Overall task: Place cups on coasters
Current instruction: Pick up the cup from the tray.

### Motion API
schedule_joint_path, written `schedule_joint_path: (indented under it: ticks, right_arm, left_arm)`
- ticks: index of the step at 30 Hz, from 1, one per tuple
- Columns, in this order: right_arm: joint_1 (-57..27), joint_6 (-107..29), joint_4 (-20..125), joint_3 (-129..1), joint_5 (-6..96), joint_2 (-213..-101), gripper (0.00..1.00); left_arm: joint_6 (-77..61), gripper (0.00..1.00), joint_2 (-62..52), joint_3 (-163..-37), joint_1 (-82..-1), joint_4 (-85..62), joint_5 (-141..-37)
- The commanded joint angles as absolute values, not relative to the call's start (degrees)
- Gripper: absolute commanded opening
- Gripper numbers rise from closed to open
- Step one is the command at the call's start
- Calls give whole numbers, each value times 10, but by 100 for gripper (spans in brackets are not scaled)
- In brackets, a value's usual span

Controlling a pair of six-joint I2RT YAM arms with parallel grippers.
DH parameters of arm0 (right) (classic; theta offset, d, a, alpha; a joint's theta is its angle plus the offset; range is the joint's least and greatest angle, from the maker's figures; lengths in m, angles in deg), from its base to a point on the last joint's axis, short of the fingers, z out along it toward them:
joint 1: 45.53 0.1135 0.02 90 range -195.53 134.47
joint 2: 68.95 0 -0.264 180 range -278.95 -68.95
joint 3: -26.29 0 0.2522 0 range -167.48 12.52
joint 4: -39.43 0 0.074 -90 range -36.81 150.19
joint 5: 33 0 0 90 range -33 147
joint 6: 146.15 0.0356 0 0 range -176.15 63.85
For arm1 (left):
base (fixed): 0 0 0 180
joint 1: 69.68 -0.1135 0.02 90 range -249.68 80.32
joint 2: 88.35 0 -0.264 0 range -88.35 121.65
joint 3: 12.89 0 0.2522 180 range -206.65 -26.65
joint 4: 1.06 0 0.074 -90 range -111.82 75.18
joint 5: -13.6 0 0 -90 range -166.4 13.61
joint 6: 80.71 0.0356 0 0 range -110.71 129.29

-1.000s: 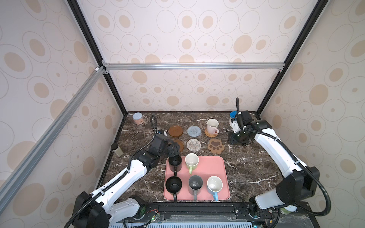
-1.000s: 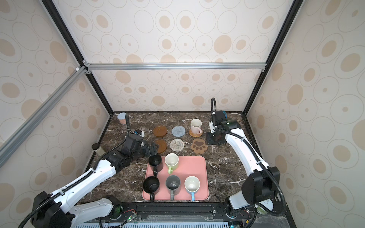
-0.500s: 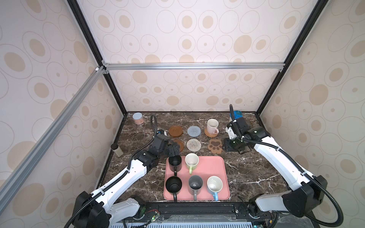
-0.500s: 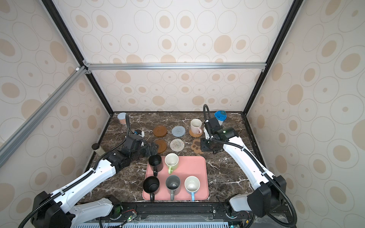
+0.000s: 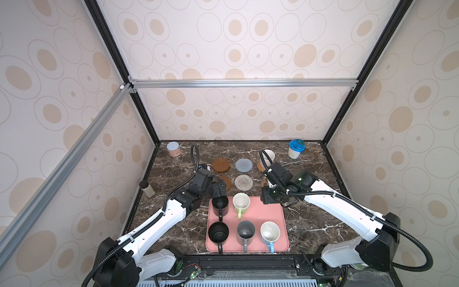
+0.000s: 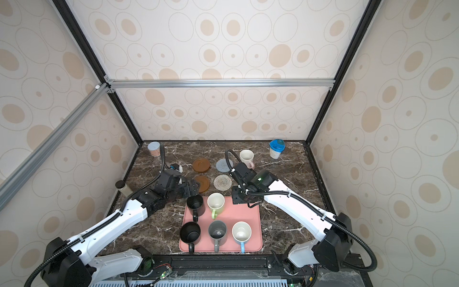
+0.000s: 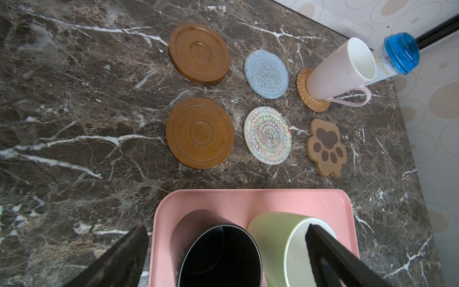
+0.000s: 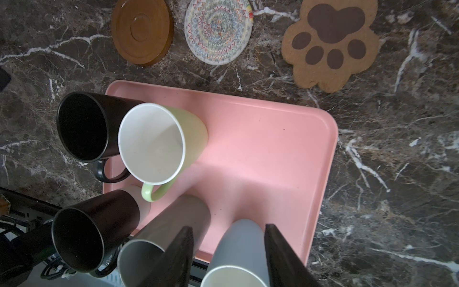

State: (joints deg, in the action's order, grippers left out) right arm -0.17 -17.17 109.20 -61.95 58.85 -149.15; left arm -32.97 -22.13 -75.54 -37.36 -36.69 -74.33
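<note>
Five cups stand on the pink tray [image 5: 270, 211]: two black cups [image 5: 220, 205] [image 5: 218, 232], a green cup [image 5: 241, 202], a grey cup [image 5: 245, 232] and a light blue cup [image 5: 270, 232]. A pink cup [image 5: 268, 156] sits on the orange rattan coaster [image 7: 304, 93]. Bare coasters: two brown discs [image 7: 198, 53] [image 7: 200, 133], a blue-grey round [image 7: 266, 74], a whitish woven round [image 7: 267, 135] and a paw shape [image 7: 326, 146]. My left gripper [image 5: 219, 189] hangs open above the far black cup [image 7: 218, 256]. My right gripper [image 5: 265, 198] hovers open over the tray's far right corner, holding nothing.
A white tub with a blue lid [image 5: 295, 149] stands at the back right, a pinkish can [image 5: 173, 148] at the back left. A small dark-capped bottle [image 5: 147, 188] sits by the left wall. The enclosure's walls bound the marble table [image 5: 323, 213].
My right arm has swung from the back right, near the tub, forward and left to the tray's far right corner, and its jaws have spread a little. The left arm has not moved.
</note>
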Motion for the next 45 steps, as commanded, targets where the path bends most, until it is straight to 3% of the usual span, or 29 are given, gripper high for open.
schedule_joint_path:
  ticks: [1,15,31,45]
  right_arm:
    - [17,-129,1091,-633,607,-1505,53]
    - [79,-107,1072,-659,582,-1580,62]
    - [114,-130,1070,-701,555,-1663,62]
    - [120,-142,1073,-711,561,-1713,62]
  left_arm:
    - [-337,100,-217,-762,-372,-368,-731]
    - [-341,100,-258,-733,-407,-374,-712]
    - [-336,100,-307,-695,-478,-378,-739]
    - [-338,100,-318,-683,-488,-371,-759]
